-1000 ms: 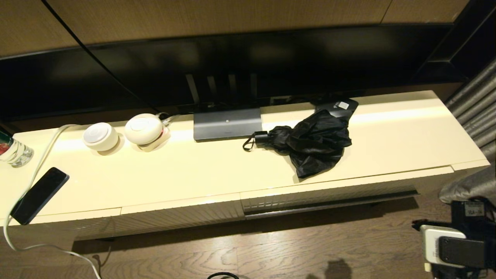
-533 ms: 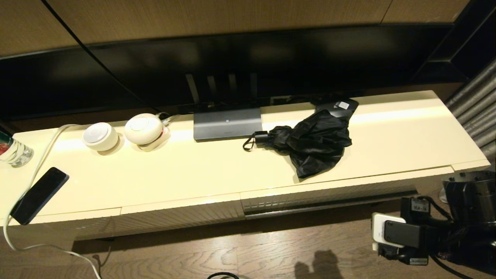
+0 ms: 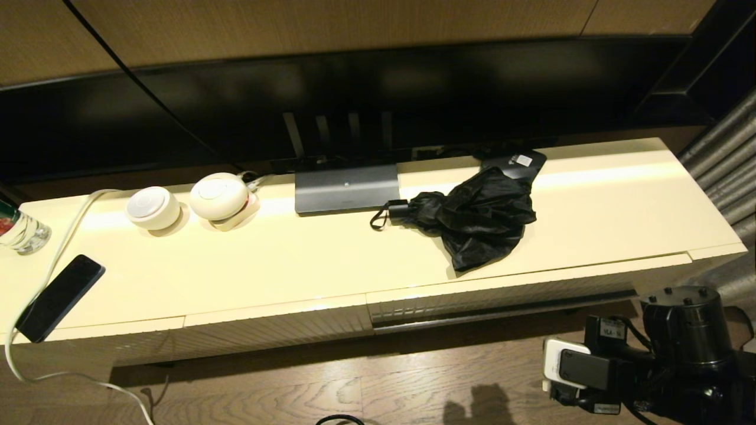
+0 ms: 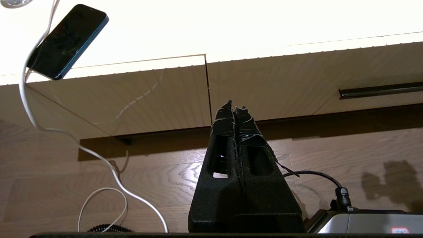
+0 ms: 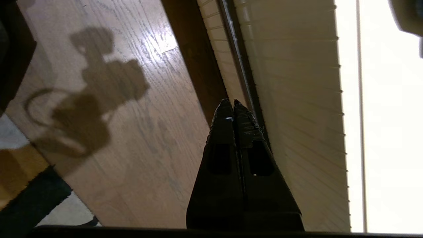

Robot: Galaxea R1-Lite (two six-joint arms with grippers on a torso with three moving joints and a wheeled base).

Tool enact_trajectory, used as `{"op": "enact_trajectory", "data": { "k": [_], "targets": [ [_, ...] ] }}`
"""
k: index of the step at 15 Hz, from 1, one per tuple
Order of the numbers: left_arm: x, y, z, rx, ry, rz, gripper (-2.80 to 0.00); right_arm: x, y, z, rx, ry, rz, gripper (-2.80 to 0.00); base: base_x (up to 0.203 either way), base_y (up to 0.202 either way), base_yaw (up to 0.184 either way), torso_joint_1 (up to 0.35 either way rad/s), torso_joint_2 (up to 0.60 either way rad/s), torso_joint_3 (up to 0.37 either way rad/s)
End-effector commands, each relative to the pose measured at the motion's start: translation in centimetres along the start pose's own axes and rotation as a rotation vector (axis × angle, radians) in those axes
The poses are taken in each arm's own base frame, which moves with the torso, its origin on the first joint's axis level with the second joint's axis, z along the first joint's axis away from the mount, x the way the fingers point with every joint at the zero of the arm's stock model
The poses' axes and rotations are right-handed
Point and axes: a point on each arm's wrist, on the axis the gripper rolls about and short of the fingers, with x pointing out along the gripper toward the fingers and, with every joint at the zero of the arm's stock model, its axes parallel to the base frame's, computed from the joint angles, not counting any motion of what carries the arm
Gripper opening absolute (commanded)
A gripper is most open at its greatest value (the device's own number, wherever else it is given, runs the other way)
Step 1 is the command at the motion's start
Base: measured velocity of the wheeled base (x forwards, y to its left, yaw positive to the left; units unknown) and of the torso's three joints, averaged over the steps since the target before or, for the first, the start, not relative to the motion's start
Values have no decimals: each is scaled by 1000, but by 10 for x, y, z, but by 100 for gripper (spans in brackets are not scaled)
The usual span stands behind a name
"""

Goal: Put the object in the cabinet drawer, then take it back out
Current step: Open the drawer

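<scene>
The object, a black compact umbrella point(image 3: 472, 215), lies on the cream cabinet top point(image 3: 620, 195) with its handle and wrist loop pointing left. Below it the cabinet drawer point(image 3: 502, 298) looks pushed in, with a ribbed front and a dark strip under it. My right arm point(image 3: 649, 366) hangs low over the floor in front of the drawer's right end. In the right wrist view the right gripper point(image 5: 231, 102) is shut and empty, its tips close beside the drawer point(image 5: 297, 99) near the dark strip. My left gripper point(image 4: 234, 106) is shut, empty and parked low before the left panels.
On the cabinet top stand a grey TV base point(image 3: 345, 189), two white round devices point(image 3: 153, 206), a phone point(image 3: 59, 298), a bottle point(image 3: 20, 230) and a small black box with a white label point(image 3: 517, 160). A white cable point(image 3: 35, 372) trails to the floor. A curtain point(image 3: 720, 153) hangs at the right.
My right arm has swung left and further into the head view, closer to the drawer front. Its gripper stays shut. The umbrella and drawer have not moved.
</scene>
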Motion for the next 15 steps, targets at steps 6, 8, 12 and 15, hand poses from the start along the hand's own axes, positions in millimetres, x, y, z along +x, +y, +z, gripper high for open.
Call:
{"op": "enact_trajectory", "data": {
  "k": [6,8,12,15],
  "targets": [
    [0,0,-1,0,5,1,-280,33,27,-11,-14,-6,-3,-280,0,0,0,0,0,0],
    [0,0,-1,0,5,1,-280,40,32,-13,-16,-9,-9,-280,0,0,0,0,0,0],
    [0,0,-1,0,5,1,-280,51,40,-17,-55,-3,2,-280,0,0,0,0,0,0],
    [0,0,-1,0,4,1,-280,58,44,-20,-120,5,10,-280,0,0,0,0,0,0]
  ]
}}
